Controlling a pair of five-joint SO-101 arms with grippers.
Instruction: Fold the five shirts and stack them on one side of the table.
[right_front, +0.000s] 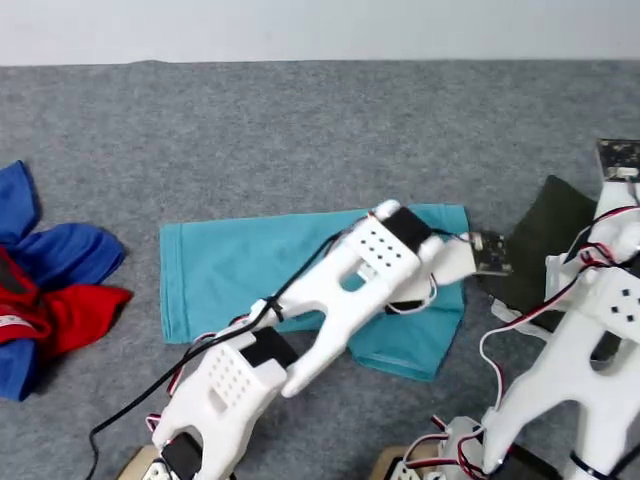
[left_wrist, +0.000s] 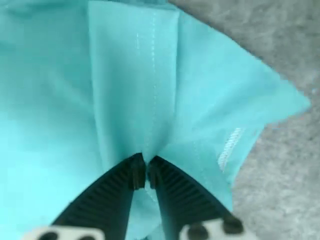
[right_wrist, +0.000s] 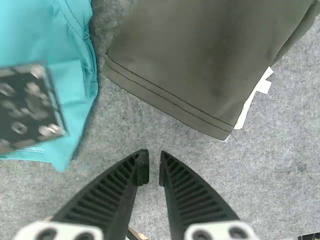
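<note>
A teal shirt (right_front: 250, 265) lies spread flat mid-table, its right end folded and bunched. The left arm (right_front: 340, 290) stretches across it toward that end. My left gripper (left_wrist: 142, 172) is shut on a raised fold of the teal shirt (left_wrist: 75, 75), close to a stitched hem. A dark olive shirt (right_front: 545, 235) lies folded at the right. My right gripper (right_wrist: 151, 167) hangs slightly open, holding nothing, over bare grey table just in front of the dark olive shirt (right_wrist: 210, 55) and beside the teal shirt's corner (right_wrist: 55, 30).
Blue shirts (right_front: 60, 250) and a red shirt (right_front: 75, 310) lie crumpled in a heap at the left edge. The right arm (right_front: 600, 330) stands at the right edge. The left arm's camera board (right_wrist: 27, 107) sits close to my right gripper.
</note>
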